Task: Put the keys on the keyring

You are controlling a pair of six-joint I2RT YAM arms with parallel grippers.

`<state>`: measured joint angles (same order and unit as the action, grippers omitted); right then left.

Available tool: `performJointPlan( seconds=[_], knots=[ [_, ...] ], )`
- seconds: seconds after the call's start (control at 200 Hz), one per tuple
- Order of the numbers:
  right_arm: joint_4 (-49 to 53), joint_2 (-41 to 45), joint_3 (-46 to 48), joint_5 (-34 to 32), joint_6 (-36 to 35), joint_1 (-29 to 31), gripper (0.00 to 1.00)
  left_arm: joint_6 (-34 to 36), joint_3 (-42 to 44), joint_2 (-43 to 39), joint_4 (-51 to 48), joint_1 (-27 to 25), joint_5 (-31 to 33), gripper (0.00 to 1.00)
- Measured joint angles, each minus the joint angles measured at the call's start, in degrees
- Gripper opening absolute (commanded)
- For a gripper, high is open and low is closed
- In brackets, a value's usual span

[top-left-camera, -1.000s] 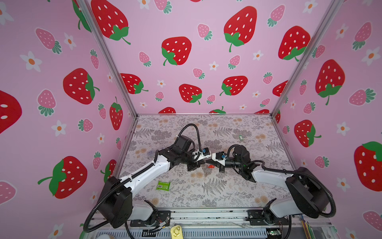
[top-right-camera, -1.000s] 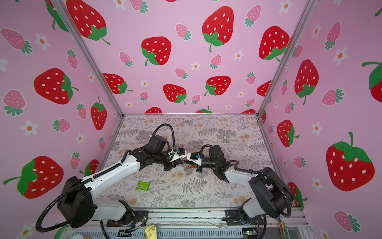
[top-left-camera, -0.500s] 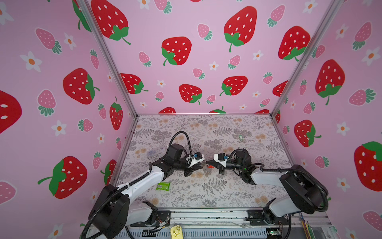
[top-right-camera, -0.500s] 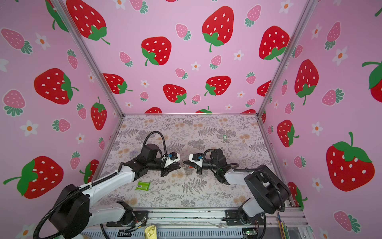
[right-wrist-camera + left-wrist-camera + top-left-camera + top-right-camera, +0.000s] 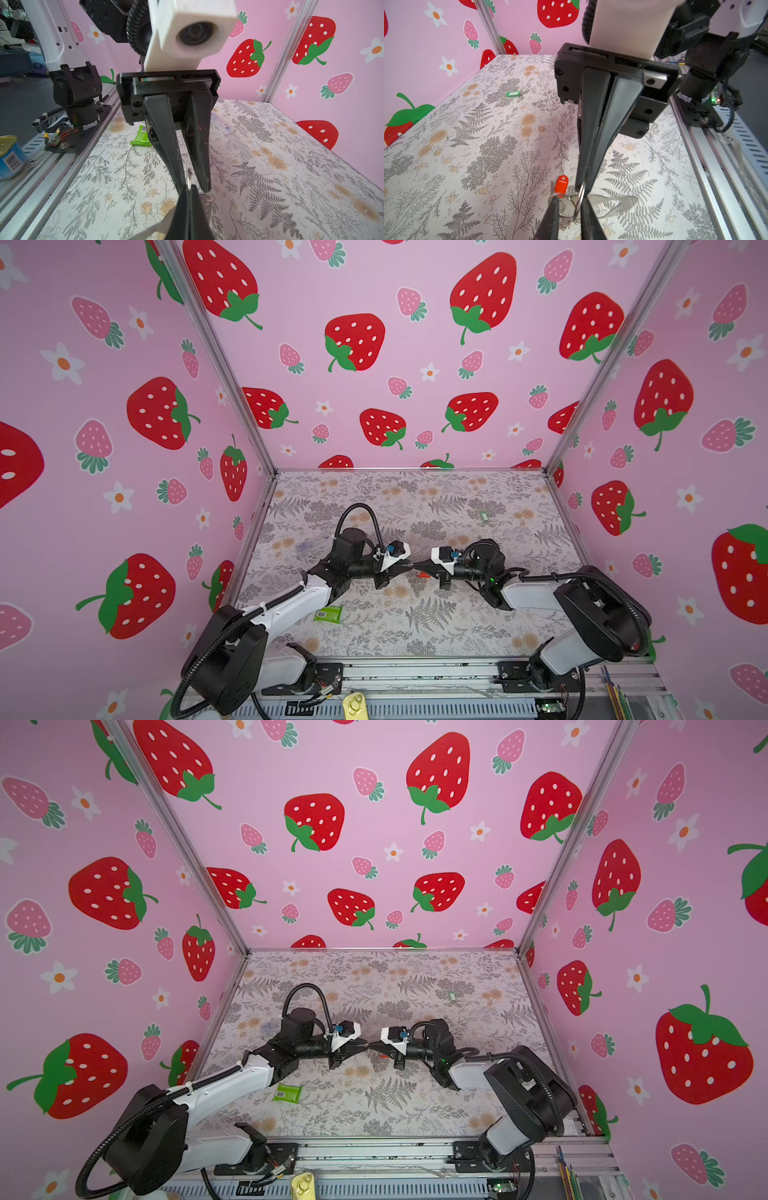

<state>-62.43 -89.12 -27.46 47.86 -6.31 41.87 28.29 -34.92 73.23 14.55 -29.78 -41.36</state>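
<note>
Left wrist, rnd metal ring (image 5: pixel 581 194), oblong tag (image 5: pixel 561 185)

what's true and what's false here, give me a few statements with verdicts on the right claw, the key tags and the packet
1. The right claw is shut on a metal ring. True.
2. The green key tag hangs on that ring. False: it lies alone on the table, far from the ring.
3. The red key tag is on the table, well below the right claw's tip. True.
4. The green packet lies against the back wall. False: it lies near the front edge, by the left arm.
</note>
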Motion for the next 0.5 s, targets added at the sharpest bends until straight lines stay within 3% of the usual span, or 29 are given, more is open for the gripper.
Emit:
performJointPlan(
  seconds=[0.255, 0.5],
  knots=[
    [-1.0, -0.5, 0.0, -0.2, 0.4, -0.1, 0.03, 0.6, 0.1, 0.1, -0.3, 0.0, -1.6, 0.0],
    [1.6, 0.1, 0.0, -0.6, -1.2, 0.0, 0.27, 5.1, -0.7, -0.4, -4.6, -0.2, 0.1, 0.0]
  ],
)
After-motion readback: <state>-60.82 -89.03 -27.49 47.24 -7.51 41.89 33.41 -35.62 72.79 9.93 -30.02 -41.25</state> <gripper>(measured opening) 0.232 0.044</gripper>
